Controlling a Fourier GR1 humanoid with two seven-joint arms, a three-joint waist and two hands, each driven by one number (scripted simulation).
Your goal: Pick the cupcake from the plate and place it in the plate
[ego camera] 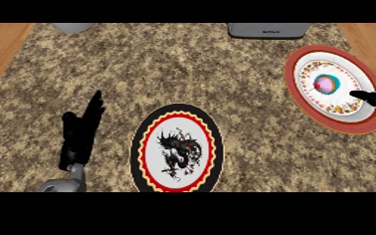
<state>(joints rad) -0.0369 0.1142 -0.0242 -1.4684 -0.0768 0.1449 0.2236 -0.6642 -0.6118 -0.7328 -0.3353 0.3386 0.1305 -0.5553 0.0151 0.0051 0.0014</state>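
Head view: cupcake [327, 83] sits on the red-rimmed plate [300, 95] at right, not lifted; black-rimmed plate [141, 129] holds no cupcake. Right hand [365, 97] just beside the cupcake, only a fingertip showing, grip state can't tell. Left hand [82, 132] rests released, fingers straight, at lower left; pick and place both left.

I saw a speckled brown granite counter [220, 69] with wood strips [13, 42] at its far corners. A grey appliance [268, 30] and grey object [72, 27] stood along its far edge.

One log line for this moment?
cupcake: on red-rimmed plate | right hand: beside cupcake | left hand: resting open | black-rimmed plate: no cupcake
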